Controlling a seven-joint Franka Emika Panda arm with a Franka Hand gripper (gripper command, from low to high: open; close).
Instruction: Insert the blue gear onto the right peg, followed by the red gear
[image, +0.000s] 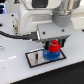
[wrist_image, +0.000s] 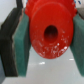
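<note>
Exterior view shows the gripper (image: 53, 44) clamped on the red gear (image: 53, 47), held directly above the blue gear (image: 50, 55) already seated on the white plate (image: 35, 57), apparently so its bore lines up with the hidden right peg.

A white table (image: 15, 70) fills the lower part of the exterior view, its surface plain and glossy. In the lower middle of the frame lies 1 white rectangular plate (image: 36, 57) with a black border, set flat and at a slant to the table's edges. Along the far left edge, about midway up, a faint grey mark shows on the table. The upper left corner of the frame is dark background (image: 7, 7).
</note>
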